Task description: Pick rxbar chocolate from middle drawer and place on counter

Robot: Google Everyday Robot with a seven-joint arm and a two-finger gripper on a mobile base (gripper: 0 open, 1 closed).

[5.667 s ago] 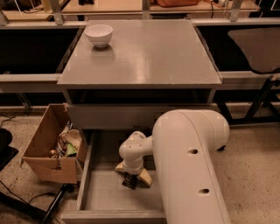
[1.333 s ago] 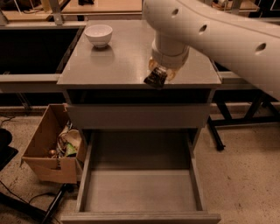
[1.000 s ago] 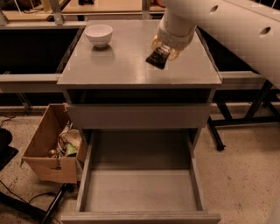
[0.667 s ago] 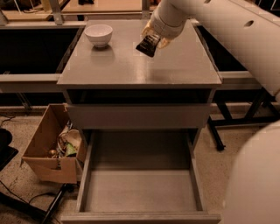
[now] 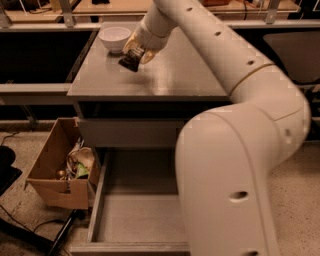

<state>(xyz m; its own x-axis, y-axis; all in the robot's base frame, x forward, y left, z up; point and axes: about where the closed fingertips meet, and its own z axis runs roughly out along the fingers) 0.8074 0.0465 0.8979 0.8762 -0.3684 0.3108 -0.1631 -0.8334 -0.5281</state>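
My gripper (image 5: 131,59) is over the left part of the grey counter (image 5: 170,75), just right of and nearer than the white bowl (image 5: 115,38). It is shut on the rxbar chocolate (image 5: 130,62), a small black bar held at a tilt at or just above the counter surface. The middle drawer (image 5: 135,220) stands pulled open below, its grey floor bare where it shows. My white arm covers the drawer's right side.
A brown cardboard box (image 5: 55,172) with crumpled wrappers sits on the floor left of the drawer. Tan wooden tabletops (image 5: 95,7) run behind the counter. Dark cables lie on the floor at the lower left.
The gripper has lifted the black bar out of the drawer, carried it up over the counter, and moved it left toward the white bowl. The arm now fills the right foreground.
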